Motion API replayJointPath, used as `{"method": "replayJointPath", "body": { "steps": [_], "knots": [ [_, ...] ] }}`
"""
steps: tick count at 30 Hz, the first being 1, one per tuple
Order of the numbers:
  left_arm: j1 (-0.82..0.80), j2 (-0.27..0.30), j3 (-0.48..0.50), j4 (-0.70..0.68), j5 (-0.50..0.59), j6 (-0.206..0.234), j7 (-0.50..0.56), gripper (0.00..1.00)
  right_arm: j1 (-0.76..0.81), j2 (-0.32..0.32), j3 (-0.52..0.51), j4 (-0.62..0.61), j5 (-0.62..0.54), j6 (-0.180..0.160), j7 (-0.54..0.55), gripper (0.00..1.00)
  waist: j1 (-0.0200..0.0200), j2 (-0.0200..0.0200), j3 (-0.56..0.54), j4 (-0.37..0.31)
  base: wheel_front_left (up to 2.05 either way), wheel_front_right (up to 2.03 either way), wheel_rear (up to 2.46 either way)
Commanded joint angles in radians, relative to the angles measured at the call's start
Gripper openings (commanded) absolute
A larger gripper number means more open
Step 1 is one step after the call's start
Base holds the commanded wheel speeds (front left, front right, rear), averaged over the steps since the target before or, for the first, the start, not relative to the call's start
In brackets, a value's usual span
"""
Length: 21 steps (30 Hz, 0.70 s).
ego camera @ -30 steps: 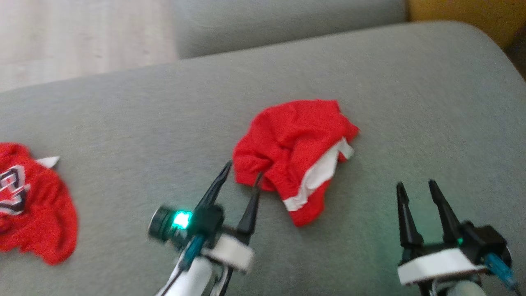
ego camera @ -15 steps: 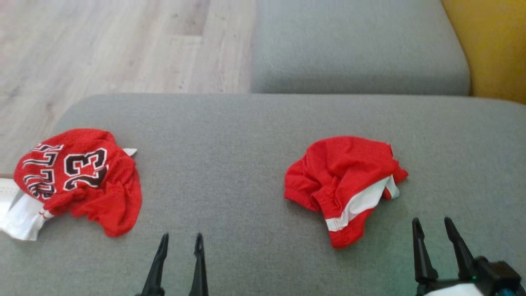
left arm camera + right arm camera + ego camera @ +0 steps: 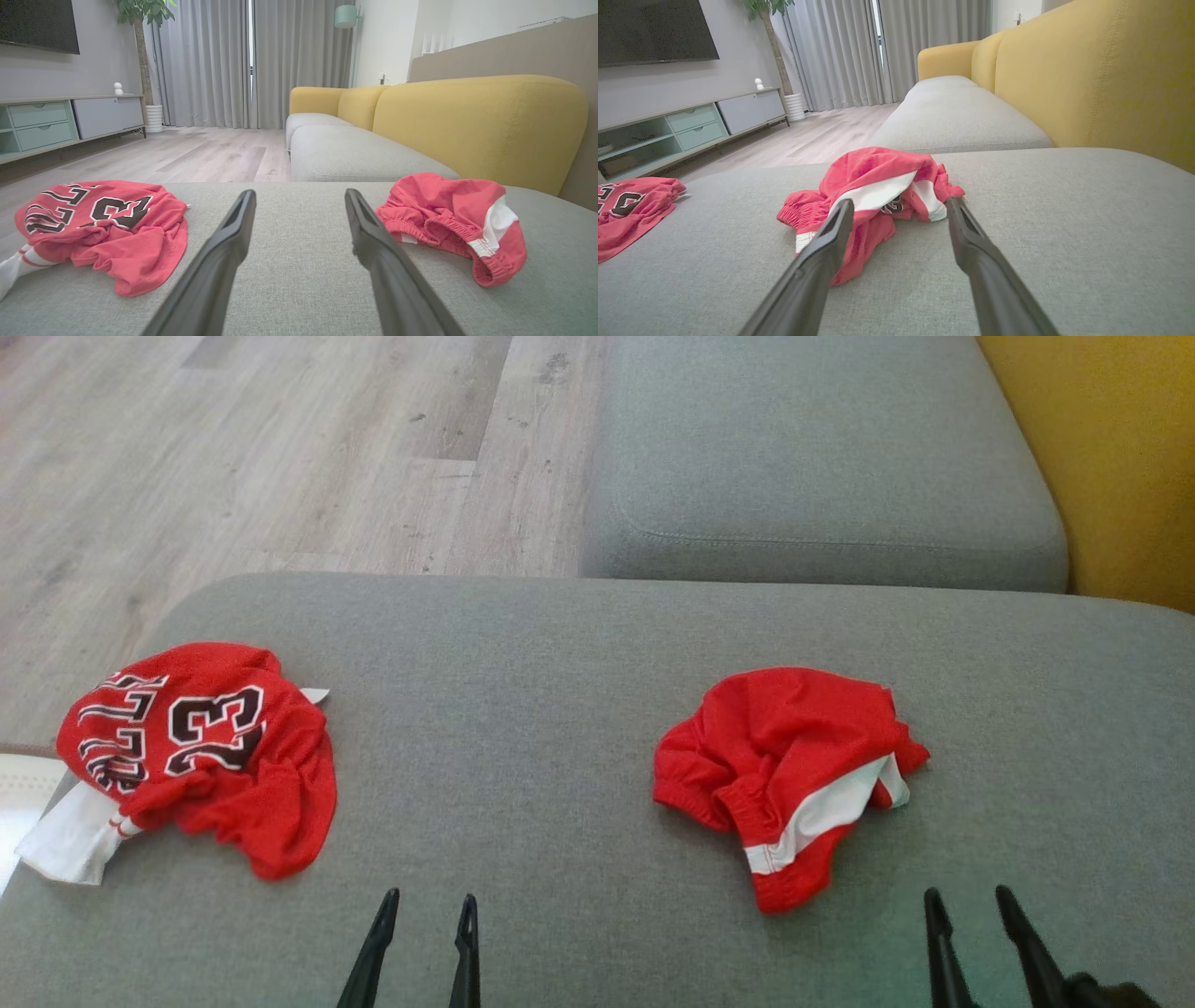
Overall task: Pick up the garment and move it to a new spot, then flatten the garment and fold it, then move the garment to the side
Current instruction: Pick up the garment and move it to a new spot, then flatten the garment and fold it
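Left gripper point(image 3: 428, 899) and right gripper point(image 3: 967, 893) rise from the bottom edge of the head view, each with its two fingers spread and nothing between them. The shorts point(image 3: 784, 765), red with a white band, lie crumpled on the grey cushion point(image 3: 523, 709), up from the grippers and nearer the right one, apart from both. A red jersey point(image 3: 205, 747) with number 23 is bunched at the cushion's left end, well apart from the shorts, with a white cloth point(image 3: 61, 840) sticking out beneath it. Beyond the cushion are a wooden floor point(image 3: 280, 448), a second cushion point(image 3: 822, 457) and a yellow backrest point(image 3: 1120, 457).

From the left wrist, the left gripper point(image 3: 300, 193) is parted wide over bare cushion point(image 3: 299, 280). The shorts point(image 3: 448, 210) sit to the right of its right finger, which crosses their near edge in this view; I cannot tell whether they touch. The jersey point(image 3: 107, 224) lies off to the left. Curtains point(image 3: 252, 60) hang at the far end of the room.

From the right wrist, the right gripper point(image 3: 900, 201) is also spread and empty. The shorts point(image 3: 878, 172) lie just past its fingertips, and the left finger point(image 3: 826, 247) covers part of them. The jersey point(image 3: 630, 210) shows at the left edge, and the backrest point(image 3: 1087, 79) rises on the right.
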Motion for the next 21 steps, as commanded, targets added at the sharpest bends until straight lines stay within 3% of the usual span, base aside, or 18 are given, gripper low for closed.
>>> {"method": "replayJointPath", "body": {
  "steps": [1,21],
  "knots": [
    [-0.054,-0.019,0.037,-0.029,0.012,-0.003,-0.009,1.0,-0.021,-0.01,0.033,-0.039,-0.002,-0.001,-0.002,1.0,0.0,0.0,0.001,-0.005,0.0,0.0,0.0],
    [-0.063,-0.02,0.023,-0.022,0.027,-0.005,-0.01,1.0,-0.032,-0.01,0.078,-0.042,-0.011,-0.001,-0.002,1.0,0.0,0.0,0.02,-0.048,0.0,0.0,0.0]
  ]
}}
